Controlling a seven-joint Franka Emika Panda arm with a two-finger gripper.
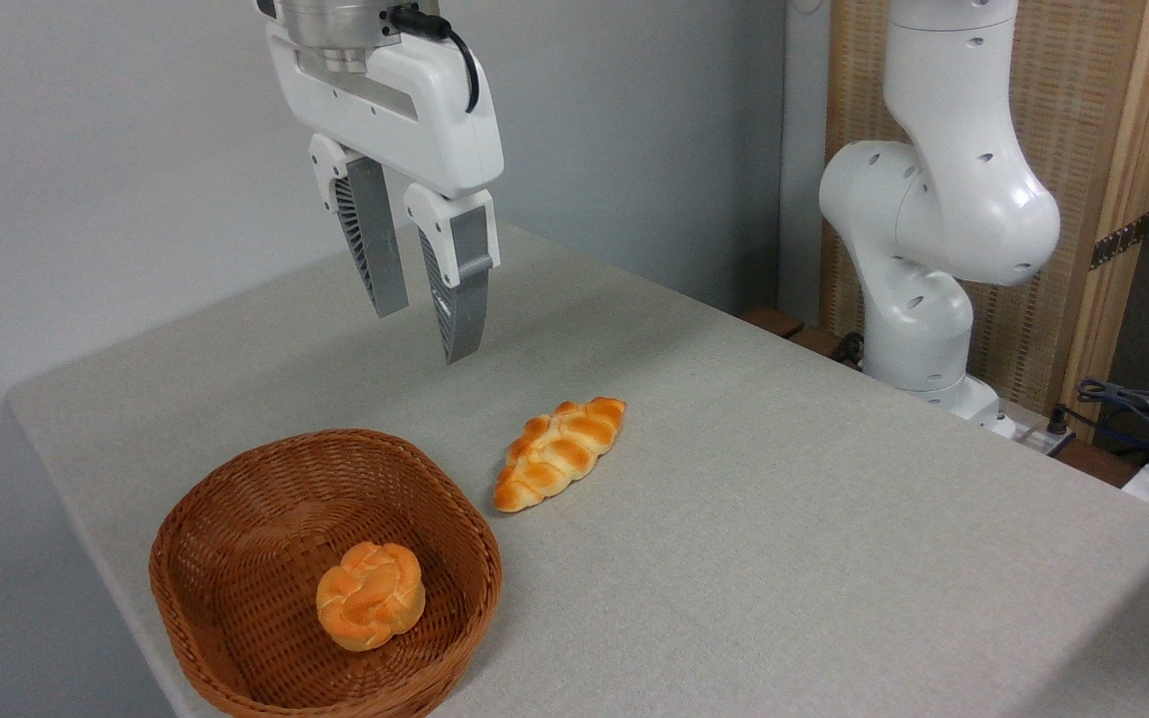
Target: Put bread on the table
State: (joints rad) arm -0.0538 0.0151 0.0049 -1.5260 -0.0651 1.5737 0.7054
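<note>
The bread [370,594], a small round golden knotted bun, lies inside a brown wicker basket [235,519] at the front left of the table [784,519]. My gripper [425,334] hangs in the air well above the table, behind the basket and up from the bun. Its two grey ribbed fingers [462,299] point down with a gap between them and hold nothing.
A longer braided oval loaf [560,452] lies on the cloth just right of the basket. The arm's white base [924,299] stands at the table's far right edge, with cables [1143,419] beside it. A wall runs behind the table.
</note>
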